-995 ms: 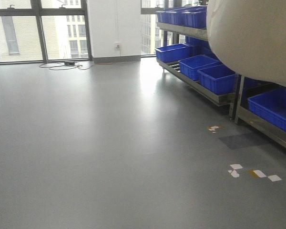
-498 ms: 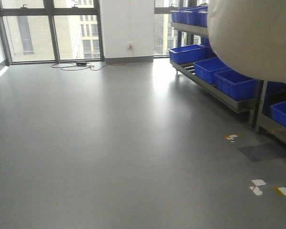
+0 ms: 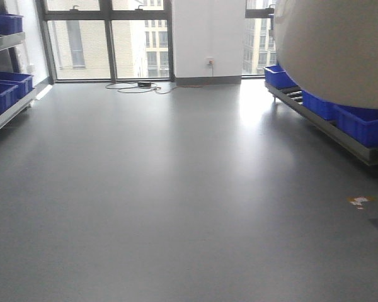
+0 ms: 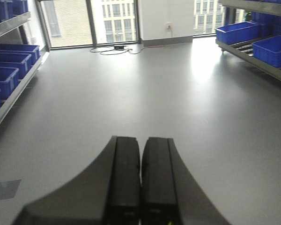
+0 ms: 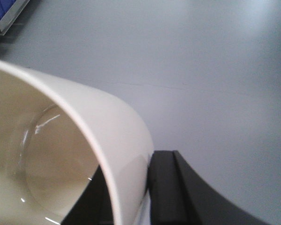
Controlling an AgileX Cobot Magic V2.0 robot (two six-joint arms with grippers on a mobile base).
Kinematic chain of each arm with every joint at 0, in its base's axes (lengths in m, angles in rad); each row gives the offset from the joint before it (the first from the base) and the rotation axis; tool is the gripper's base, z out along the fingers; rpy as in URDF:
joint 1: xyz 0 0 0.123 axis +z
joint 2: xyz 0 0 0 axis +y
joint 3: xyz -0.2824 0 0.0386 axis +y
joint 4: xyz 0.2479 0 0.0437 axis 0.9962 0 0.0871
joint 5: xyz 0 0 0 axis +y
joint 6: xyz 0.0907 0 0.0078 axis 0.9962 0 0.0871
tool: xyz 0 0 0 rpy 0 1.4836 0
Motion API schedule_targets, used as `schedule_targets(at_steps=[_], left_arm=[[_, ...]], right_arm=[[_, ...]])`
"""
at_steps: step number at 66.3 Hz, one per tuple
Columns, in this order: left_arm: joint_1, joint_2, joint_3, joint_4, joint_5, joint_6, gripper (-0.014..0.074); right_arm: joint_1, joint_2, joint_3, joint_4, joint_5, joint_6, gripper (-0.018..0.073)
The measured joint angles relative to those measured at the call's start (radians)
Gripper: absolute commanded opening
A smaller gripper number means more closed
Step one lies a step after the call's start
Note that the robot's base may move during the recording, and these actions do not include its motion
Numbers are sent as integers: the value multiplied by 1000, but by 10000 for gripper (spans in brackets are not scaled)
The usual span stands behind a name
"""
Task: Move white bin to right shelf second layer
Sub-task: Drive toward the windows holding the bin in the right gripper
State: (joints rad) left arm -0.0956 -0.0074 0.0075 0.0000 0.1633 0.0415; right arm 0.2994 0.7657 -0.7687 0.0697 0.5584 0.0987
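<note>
The white bin (image 3: 331, 50) fills the upper right of the front view, held high and close to the camera. In the right wrist view my right gripper (image 5: 131, 164) is shut on the white bin's (image 5: 117, 126) rim, with one finger inside the tub and the other finger (image 5: 166, 187) outside against the wall. My left gripper (image 4: 140, 145) is shut and empty above the bare floor. The right shelf second layer (image 4: 260, 6) is a steel rail across the top right corner of the left wrist view. In the front view the bin hides it.
Blue crates (image 3: 359, 123) sit on the right rack's low level (image 3: 315, 123). A second rack with blue crates (image 3: 3, 94) lines the left wall. Cables (image 3: 138, 87) lie by the far windows. Tape marks (image 3: 360, 201) dot the grey floor (image 3: 176, 189) at the right.
The front view has swung left: the right rack slid toward the right edge and the left rack came into view. The bin keeps its place in the frame.
</note>
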Motion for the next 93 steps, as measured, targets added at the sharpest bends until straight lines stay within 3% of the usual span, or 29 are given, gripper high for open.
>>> schedule_targets(at_steps=[93], left_arm=[[0,0,0,0,0,0,85]], right_arm=[[0,0,0,0,0,0,52]])
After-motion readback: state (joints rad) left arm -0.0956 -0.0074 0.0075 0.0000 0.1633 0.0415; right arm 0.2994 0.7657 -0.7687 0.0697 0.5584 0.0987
